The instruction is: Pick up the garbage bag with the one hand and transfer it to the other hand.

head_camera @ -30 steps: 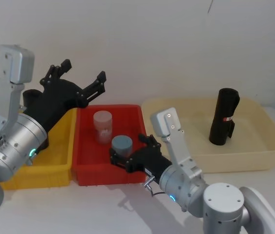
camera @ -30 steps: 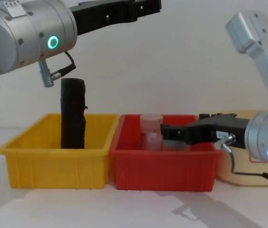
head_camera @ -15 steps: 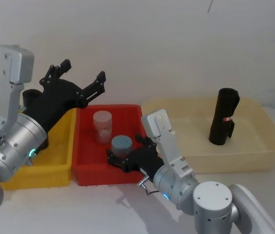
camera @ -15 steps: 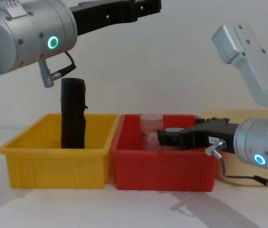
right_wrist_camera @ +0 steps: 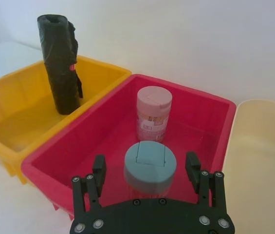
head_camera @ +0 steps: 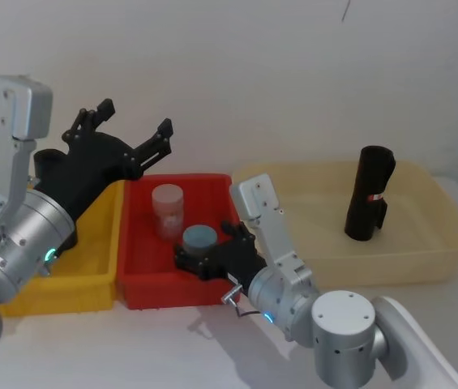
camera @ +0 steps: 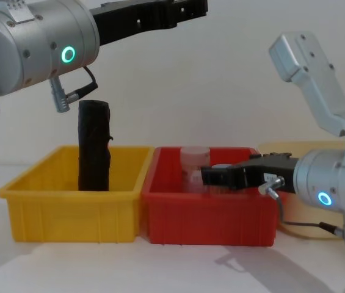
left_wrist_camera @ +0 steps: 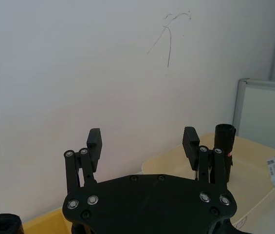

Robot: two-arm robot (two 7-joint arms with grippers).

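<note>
The red bin (head_camera: 143, 285) (right_wrist_camera: 215, 100) (camera: 209, 217) is sitting on the white worktop (camera: 160, 268). The garbage bag (head_camera: 368, 194) (left_wrist_camera: 228, 137), a black roll with a small red-and-white sticker, is standing nearly upright well to the right of the red bin. It is resting in the beige tray (head_camera: 423, 261) that is lying just beside the red bin's right wall, and nothing is gripping it.

The left tool (head_camera: 134, 117) (left_wrist_camera: 142, 134) (camera: 190, 9) is hanging high above the red bin's left edge. Its fingers are spread wide with nothing between them, and its silver arm with a green ring is rising to the left of the red bin.

The right tool (head_camera: 204, 256) (right_wrist_camera: 145, 162) (camera: 212, 177) is reaching low into the red bin from its front right side. Its fingers are also spread wide and are gripping nothing. In the right wrist view a jar with a grey-blue lid (head_camera: 199, 237) (right_wrist_camera: 149, 168) is showing between those fingers, inside the red bin near its front. I cannot tell whether they are touching it.

A pale pink jar (head_camera: 167, 209) (right_wrist_camera: 153, 112) (camera: 193, 160) is standing upright farther back in the red bin. A yellow bin (head_camera: 58, 285) (right_wrist_camera: 10, 83) (camera: 68, 213) is sitting against the red bin's left wall, with a second black roll (right_wrist_camera: 59, 63) (camera: 94, 146) standing upright in it.
</note>
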